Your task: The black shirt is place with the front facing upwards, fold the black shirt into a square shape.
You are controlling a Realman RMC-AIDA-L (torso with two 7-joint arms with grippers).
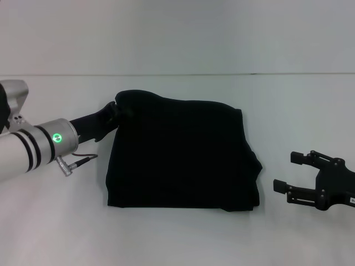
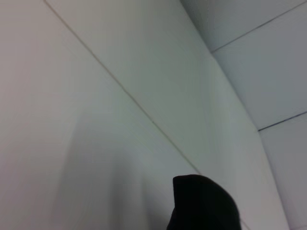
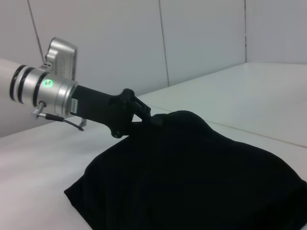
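The black shirt (image 1: 183, 155) lies folded into a rough rectangle in the middle of the white table; no letters or label show. My left gripper (image 1: 117, 106) is at the shirt's far left corner, shut on a raised bit of the cloth; the right wrist view shows it (image 3: 156, 120) pinching that corner, lifted a little. A dark tip of the shirt (image 2: 201, 203) shows in the left wrist view. My right gripper (image 1: 288, 172) is open and empty, hovering to the right of the shirt, apart from it.
The white table (image 1: 177, 238) runs back to a white wall (image 1: 177, 33). A thin cable (image 1: 83, 159) hangs from my left wrist just left of the shirt.
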